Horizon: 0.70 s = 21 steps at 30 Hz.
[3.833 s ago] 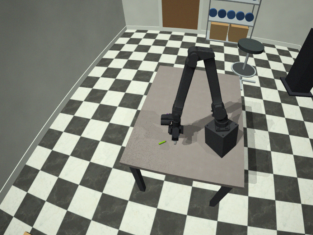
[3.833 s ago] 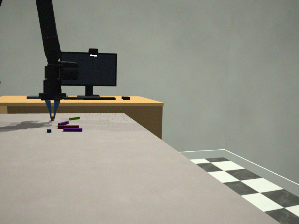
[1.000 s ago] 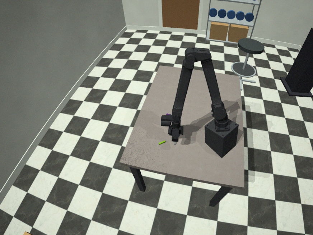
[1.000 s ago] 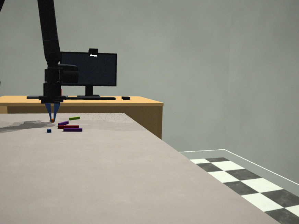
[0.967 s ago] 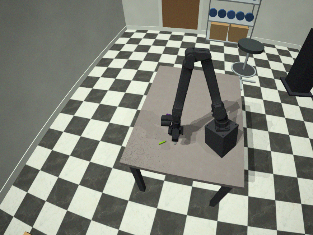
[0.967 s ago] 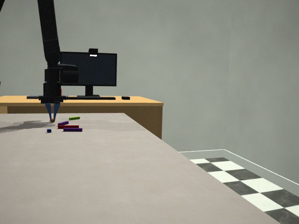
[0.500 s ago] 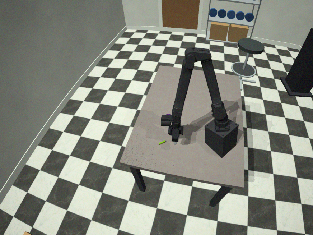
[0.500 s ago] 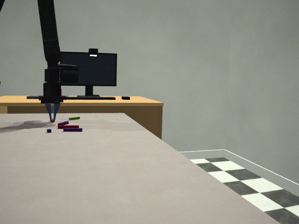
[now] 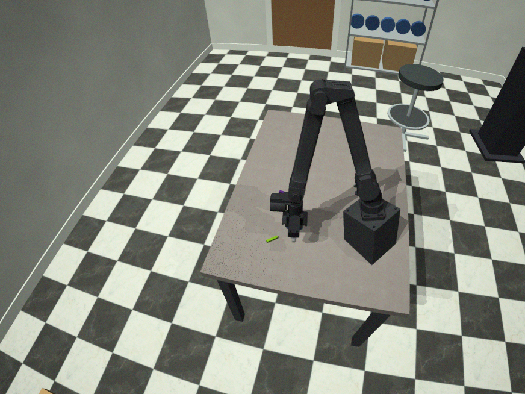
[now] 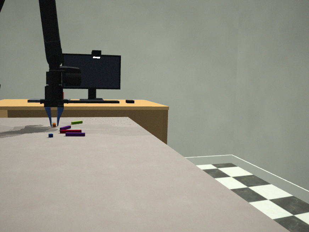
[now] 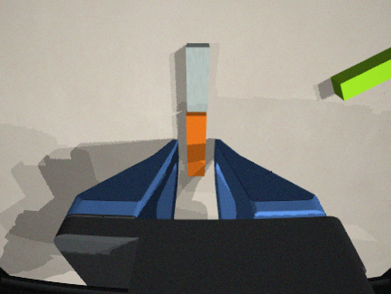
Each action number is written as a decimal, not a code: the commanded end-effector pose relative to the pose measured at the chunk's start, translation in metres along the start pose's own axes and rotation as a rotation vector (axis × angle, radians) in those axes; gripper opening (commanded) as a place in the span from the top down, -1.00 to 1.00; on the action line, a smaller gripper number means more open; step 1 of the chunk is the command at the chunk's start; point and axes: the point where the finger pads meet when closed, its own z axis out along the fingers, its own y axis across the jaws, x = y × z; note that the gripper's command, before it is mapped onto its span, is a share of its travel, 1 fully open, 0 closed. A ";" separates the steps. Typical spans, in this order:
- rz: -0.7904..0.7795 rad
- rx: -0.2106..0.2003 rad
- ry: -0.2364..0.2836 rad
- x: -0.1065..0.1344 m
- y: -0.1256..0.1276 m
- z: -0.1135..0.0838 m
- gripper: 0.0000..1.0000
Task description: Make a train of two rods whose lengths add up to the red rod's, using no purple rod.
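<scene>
Orange rod (image 10: pixel 54 124) (image 11: pixel 196 135) between parted fingers of open pincer (image 9: pixel 293 238) (image 10: pixel 54 125) (image 11: pixel 196 148), lime rod (image 11: pixel 365 78) (image 9: pixel 272 239) (image 10: pixel 76 122) cut off in wrist view, 1 rod end mostly hidden

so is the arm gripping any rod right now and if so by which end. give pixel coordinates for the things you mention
Nothing is held: the open fingers (image 10: pixel 51 119) stand either side of the orange rod (image 10: pixel 54 125) (image 11: pixel 196 131).

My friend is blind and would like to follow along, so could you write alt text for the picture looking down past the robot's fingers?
An orange rod and a grey rod lie end to end in a straight line, with the robot's blue gripper parted around the orange one. Part of a lime rod slants at the right edge.
</scene>
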 end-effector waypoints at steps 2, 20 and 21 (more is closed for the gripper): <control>0.002 0.018 -0.004 0.003 -0.009 -0.001 0.54; -0.001 0.013 -0.006 -0.003 -0.003 -0.029 0.54; -0.001 0.013 -0.005 -0.003 -0.003 -0.034 0.54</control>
